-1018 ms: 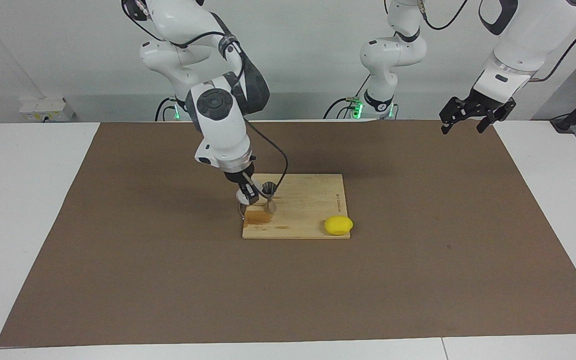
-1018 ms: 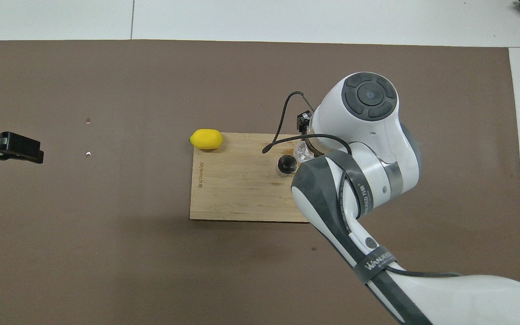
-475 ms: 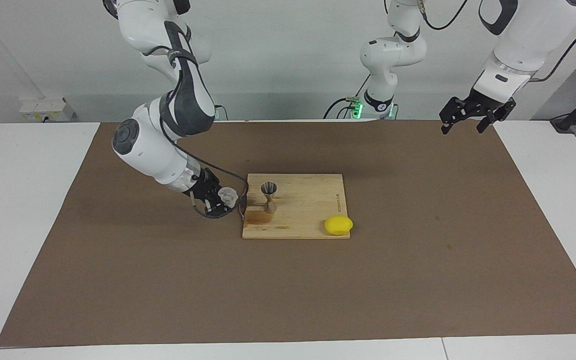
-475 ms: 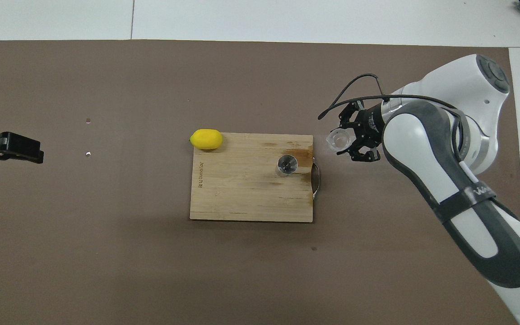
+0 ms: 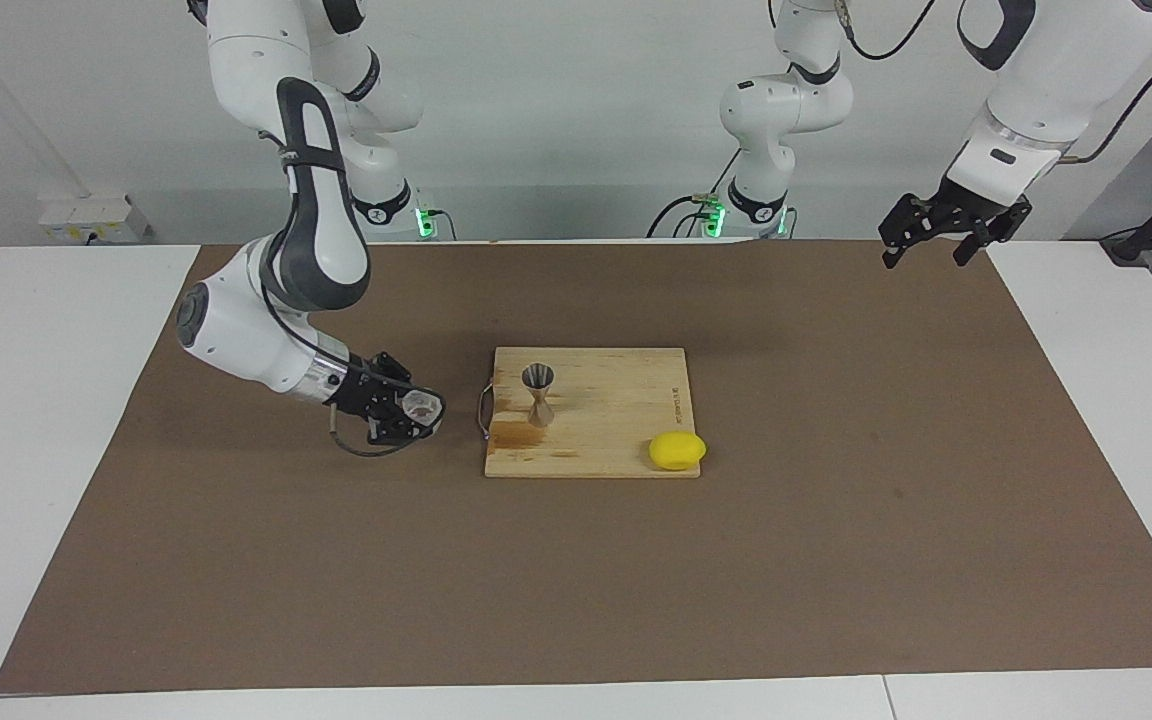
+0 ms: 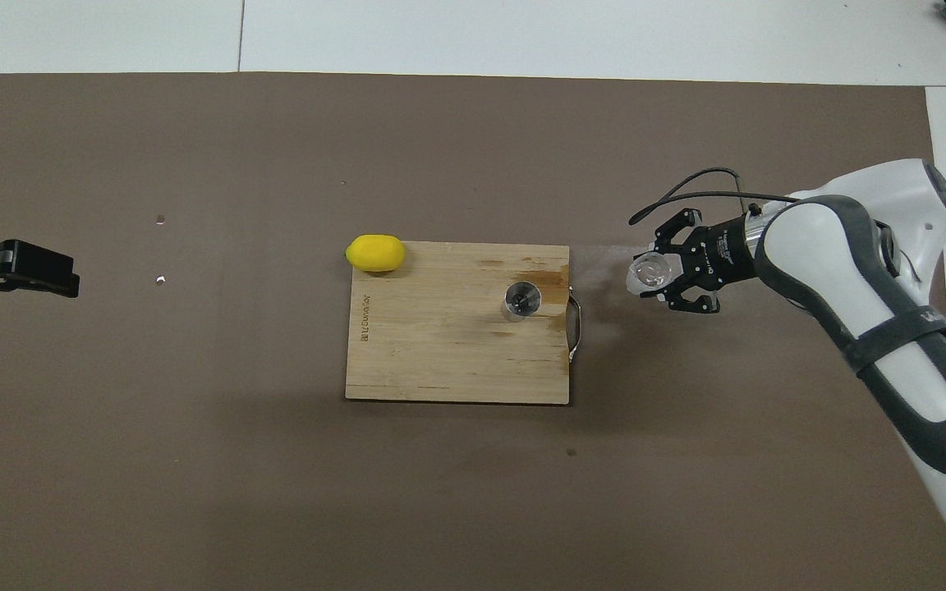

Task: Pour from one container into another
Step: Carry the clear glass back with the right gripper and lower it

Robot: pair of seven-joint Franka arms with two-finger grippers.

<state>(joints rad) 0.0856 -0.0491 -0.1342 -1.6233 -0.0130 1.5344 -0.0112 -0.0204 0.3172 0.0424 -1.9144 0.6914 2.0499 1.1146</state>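
Observation:
A small clear glass cup [image 5: 426, 405] [image 6: 647, 271] sits between the fingers of my right gripper [image 5: 412, 411] [image 6: 658, 276], which is shut on it. Gripper and cup hang low over the brown mat, just off the handle edge of the wooden cutting board [image 5: 616, 400] [image 6: 440, 353], toward the right arm's end. The cup's mouth faces roughly upward. The steel hourglass jigger [image 5: 538, 393] [image 6: 521, 299] stands upright on the board near that handle edge. My left gripper [image 5: 944, 232] [image 6: 29, 269] waits, open and with nothing in it, high over the mat's edge at the left arm's end.
A yellow lemon [image 5: 677, 451] [image 6: 375, 253] lies at the board's corner farthest from the robots, toward the left arm's end. A darker wet-looking stain [image 5: 511, 434] marks the board beside the jigger. The brown mat [image 5: 836, 560] covers most of the white table.
My right arm has swung the glass cup away from above the jigger, off the board toward the right arm's end, and turned it back upright. The left arm has not moved.

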